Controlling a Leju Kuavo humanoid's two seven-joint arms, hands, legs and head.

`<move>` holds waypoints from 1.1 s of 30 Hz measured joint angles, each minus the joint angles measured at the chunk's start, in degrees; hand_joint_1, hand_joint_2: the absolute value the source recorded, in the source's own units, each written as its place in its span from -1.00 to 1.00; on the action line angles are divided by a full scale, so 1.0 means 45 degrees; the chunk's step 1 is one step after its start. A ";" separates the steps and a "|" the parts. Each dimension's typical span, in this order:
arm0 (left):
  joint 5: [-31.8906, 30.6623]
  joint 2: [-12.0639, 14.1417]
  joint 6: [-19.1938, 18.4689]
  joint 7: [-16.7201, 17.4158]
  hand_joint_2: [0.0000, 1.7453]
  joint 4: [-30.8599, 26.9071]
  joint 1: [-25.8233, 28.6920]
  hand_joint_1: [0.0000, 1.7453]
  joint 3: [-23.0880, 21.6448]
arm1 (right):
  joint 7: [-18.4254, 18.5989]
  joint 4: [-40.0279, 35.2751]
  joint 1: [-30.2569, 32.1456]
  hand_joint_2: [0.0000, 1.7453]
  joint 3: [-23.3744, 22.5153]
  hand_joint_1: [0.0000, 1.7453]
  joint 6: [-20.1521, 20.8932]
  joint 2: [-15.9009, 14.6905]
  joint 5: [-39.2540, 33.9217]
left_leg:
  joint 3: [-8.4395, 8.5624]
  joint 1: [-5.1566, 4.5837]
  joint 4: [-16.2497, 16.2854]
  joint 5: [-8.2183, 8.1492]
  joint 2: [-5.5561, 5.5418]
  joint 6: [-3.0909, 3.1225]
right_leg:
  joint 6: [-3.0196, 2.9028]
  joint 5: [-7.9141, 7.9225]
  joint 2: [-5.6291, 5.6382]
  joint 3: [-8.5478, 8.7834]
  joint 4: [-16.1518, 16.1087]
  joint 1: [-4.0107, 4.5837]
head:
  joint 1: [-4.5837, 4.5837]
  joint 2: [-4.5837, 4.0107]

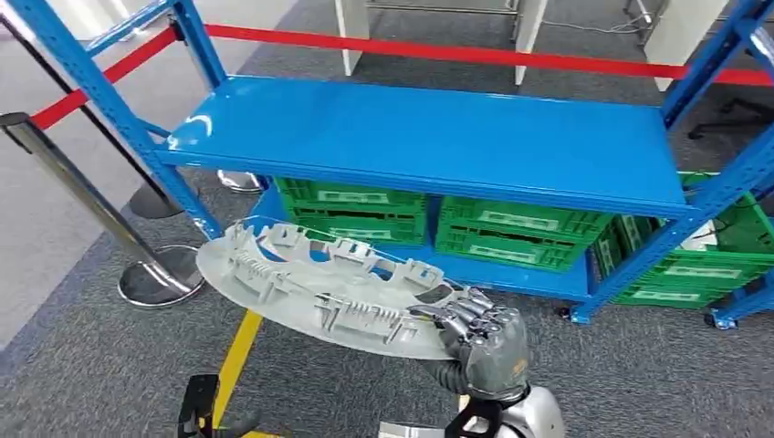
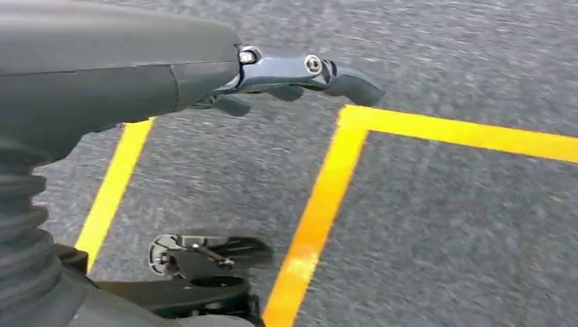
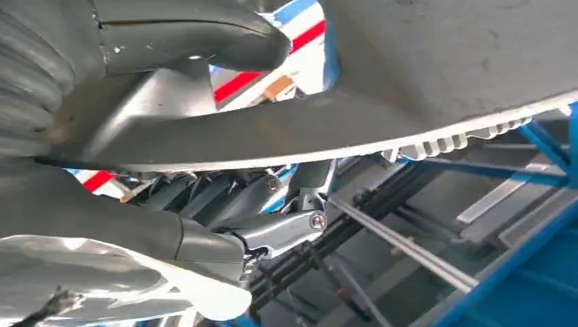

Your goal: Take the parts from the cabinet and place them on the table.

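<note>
Item: grey part [image 1: 319, 292], gripped at one end by your right hand [image 1: 479, 333], left hand [image 2: 286, 75] empty, fingers loosely extended; keep it level clear of the shelf [image 1: 438, 137] edge.

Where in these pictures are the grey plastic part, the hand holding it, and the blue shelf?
grey plastic part [image 1: 310, 283]: head view, middle of its ribbed face.
right hand [image 1: 484, 333]: head view, back of the hand gripping the part's edge.
blue shelf [image 1: 429, 137]: head view, bare top surface.
</note>
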 joint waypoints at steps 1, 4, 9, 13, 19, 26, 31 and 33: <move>0.0005 -0.0005 0.0029 0.0005 1.00 0.0000 0.0005 -1.00 -0.0005 | 0.0000 0.0024 0.0001 1.00 0.0000 1.00 0.0000 0.0000 0.0000 | 0.0560 -0.0006 -0.0906 0.0477 0.0067 0.0051 | 0.0010 -0.0002 -0.0075 -0.0006 0.0046 0.0005 | 0.0005 0.0000; 0.0000 -0.0015 0.0068 0.0005 1.00 0.0000 -0.0013 -1.00 -0.0019 | 0.0000 0.0068 -0.0005 1.00 0.0000 1.00 0.0000 0.0024 -0.0005 | 0.1542 -0.0247 -0.2762 0.0870 0.0809 0.0390 | 0.0147 -0.0092 -0.0363 -0.0127 0.0186 0.0114 | 0.0015 0.0000; 0.0005 -0.0053 0.0232 0.0015 1.00 0.0000 0.0009 -1.00 -0.0024 | 0.0010 0.0117 -0.0040 1.00 0.0010 1.00 0.0000 0.0049 0.0005 | 0.1544 -0.0084 -0.3296 0.0770 0.0294 0.0758 | 0.0492 -0.0546 -0.0001 -0.0486 0.0632 0.0104 | 0.0127 0.0000; -0.0288 -0.0141 0.0364 -0.0327 1.00 0.0000 0.0312 -1.00 -0.0059 | 0.0024 0.0209 0.0154 1.00 -0.0020 1.00 0.0000 0.0068 0.0283 | 0.1422 -0.0099 -0.3275 0.0841 -0.0117 0.0849 | 0.0554 -0.1938 0.0642 -0.2251 0.4207 0.0032 | 0.0141 0.0000; -0.0272 0.0613 -0.0311 -0.2278 1.00 0.0034 0.2610 -1.00 -0.0345 | 0.0024 -0.1764 0.2305 1.00 -0.0758 1.00 0.0000 0.0209 0.0452 | 0.1304 -0.0116 -0.3089 0.0833 -0.0819 0.0648 | 0.0407 0.0099 0.1919 -0.0795 0.0639 -0.0061 | 0.0097 0.0000; -0.0170 0.1165 -0.0330 -0.2361 1.00 0.0039 0.2727 -1.00 -0.0228 | 0.0083 -0.2385 0.2590 1.00 -0.0811 1.00 0.0000 0.0233 0.0457 | 0.0433 -0.0056 -0.1597 -0.0003 -0.0208 0.0060 | 0.0045 0.0238 0.0875 -0.0707 0.0414 -0.0097 | -0.0049 0.0000; -0.0170 0.1287 -0.0330 -0.2361 1.00 0.0039 0.2784 -1.00 -0.0199 | 0.0092 -0.2395 0.2596 1.00 -0.0826 1.00 0.0000 0.0243 0.0457 | 0.0223 0.0057 -0.0063 -0.0425 -0.0013 -0.0079 | 0.0041 0.0245 -0.0026 -0.0751 0.0437 -0.0075 | -0.0044 0.0000; -0.0155 0.1341 -0.0330 -0.2361 1.00 0.0039 0.2785 -1.00 -0.0199 | 0.0092 -0.2400 0.2595 1.00 -0.0826 1.00 0.0000 0.0243 0.0457 | 0.1662 0.0014 -0.2506 0.0526 0.0462 0.0045 | 0.0062 0.0233 -0.0277 -0.0679 0.0441 -0.0064 | -0.0049 0.0000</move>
